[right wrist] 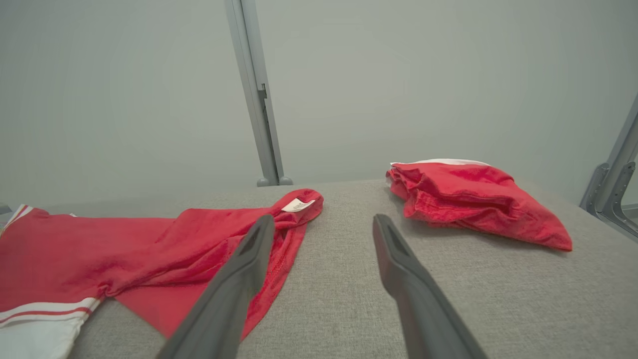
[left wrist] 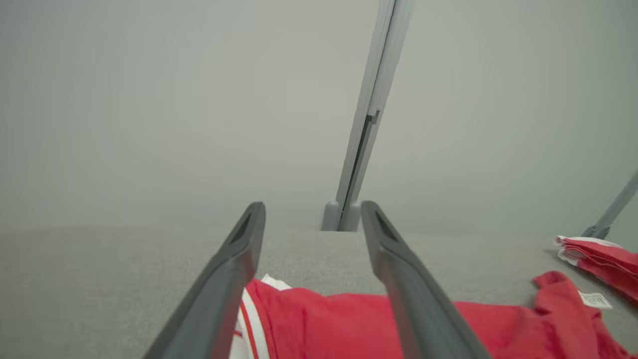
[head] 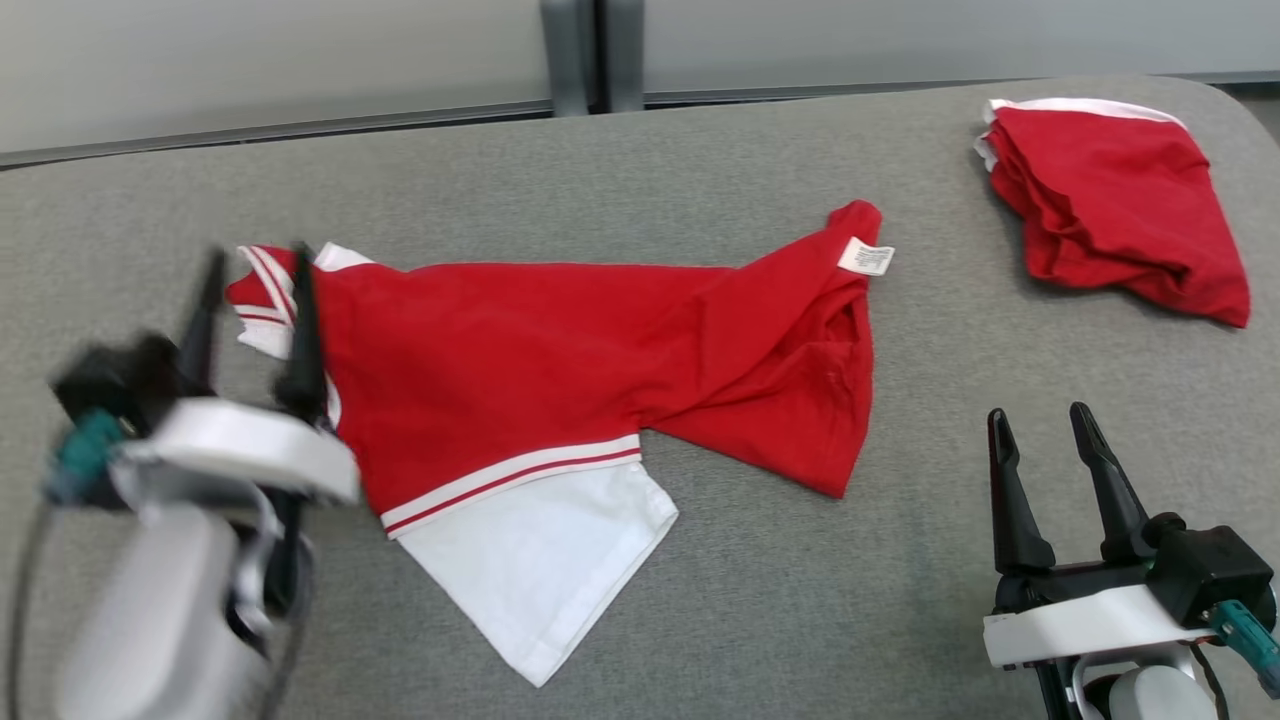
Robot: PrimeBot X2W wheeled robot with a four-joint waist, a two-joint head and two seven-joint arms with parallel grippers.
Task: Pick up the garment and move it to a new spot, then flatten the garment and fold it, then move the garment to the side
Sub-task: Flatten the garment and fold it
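The twisted red cotton shirt [head: 560,370] with white striped sleeves lies mid-frame on the grey fabric table [head: 760,600], the left gripper [head: 257,255] hovering spread and empty at its frame-left sleeve, likely to pull it flat, the right gripper [head: 1038,412] wide and empty at lower right

Light is even, diffuse and moderately bright, without glare. On the grey table [head: 700,150] we find only faint, soft-edged shadows beneath the red garment [head: 560,350] and the folded red cloth [head: 1110,205]. In the head view, blur smears the left gripper [head: 258,253] and its forearm, while the right gripper [head: 1038,412] is crisp. In the left wrist view the wall [left wrist: 149,99] appears hazy and featureless.
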